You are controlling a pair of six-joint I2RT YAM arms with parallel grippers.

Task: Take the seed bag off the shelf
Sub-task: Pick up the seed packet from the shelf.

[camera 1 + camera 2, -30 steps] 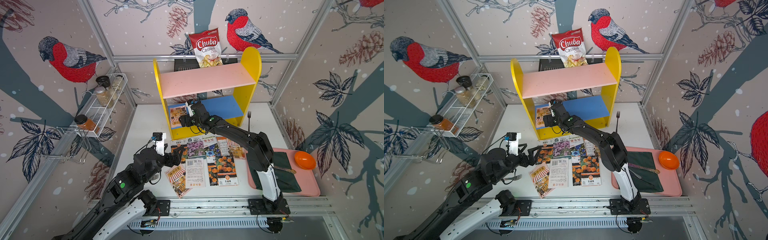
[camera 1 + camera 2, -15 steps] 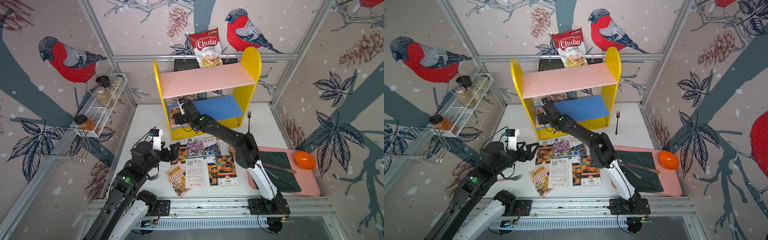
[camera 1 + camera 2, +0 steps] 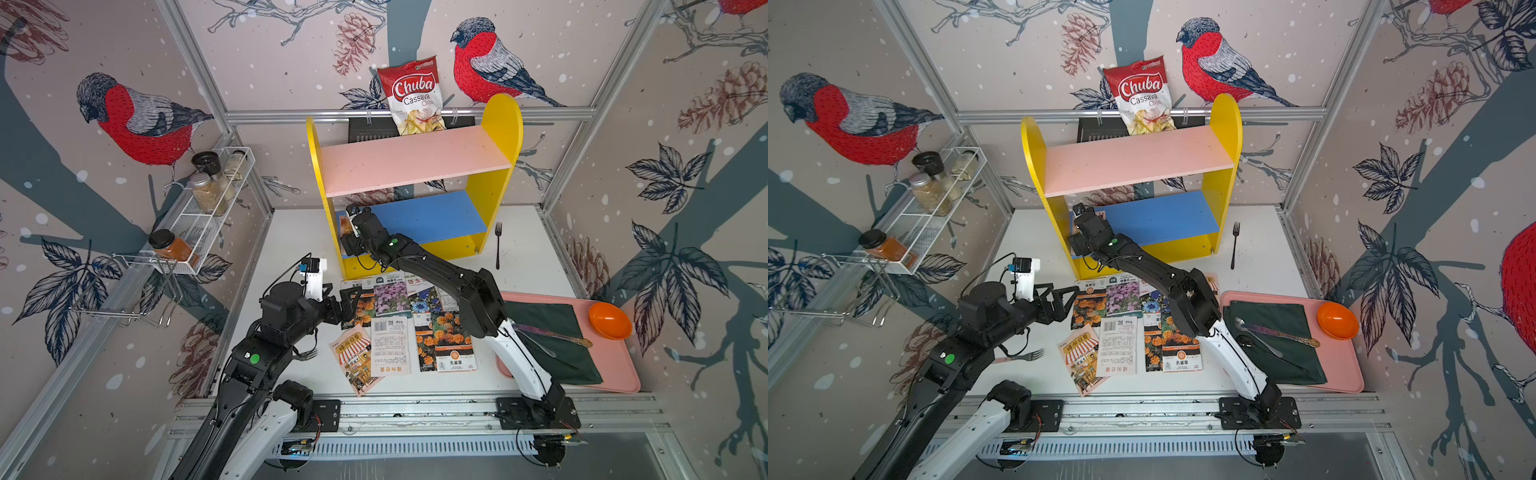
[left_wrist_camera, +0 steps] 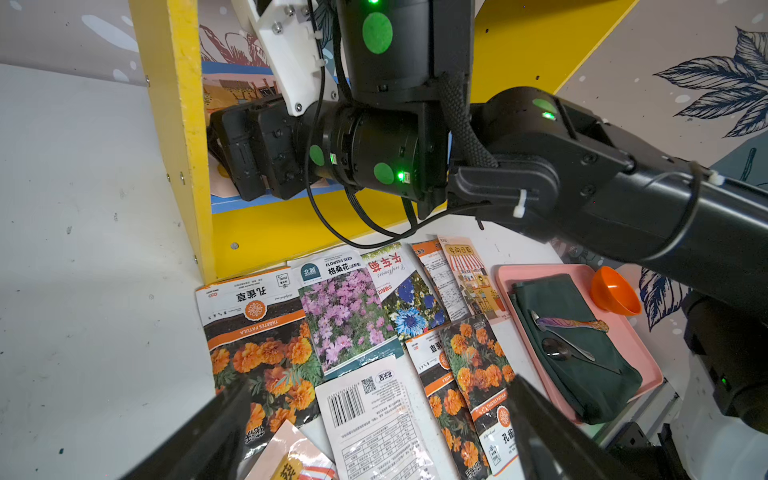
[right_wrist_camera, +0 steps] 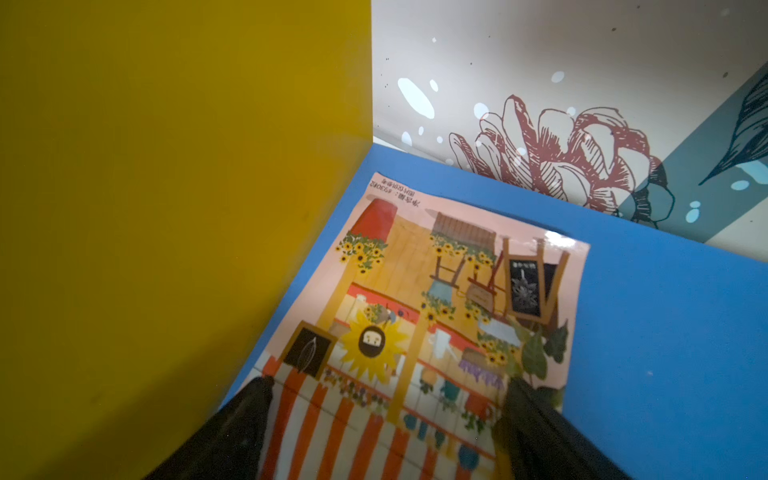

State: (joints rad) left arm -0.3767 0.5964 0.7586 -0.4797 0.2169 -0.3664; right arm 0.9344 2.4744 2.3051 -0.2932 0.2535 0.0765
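Right arm (image 3: 436, 270) reaches into shelf (image 3: 415, 160) (jaws wide over seed bag (image 5: 436, 316)).

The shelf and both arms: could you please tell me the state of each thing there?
seed bag: flat on the lower board of the shelf, not gripped.
right tool: open, over the bag's near end.
left tool: open, empty, above loose seed packets.
chips bag: upright behind the shelf.

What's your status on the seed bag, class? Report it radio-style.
Right gripper open, over near end of seed bag. Left gripper open, above packets on table. Bag flat on blue lower board, not gripped. Yellow side panel close alongside.
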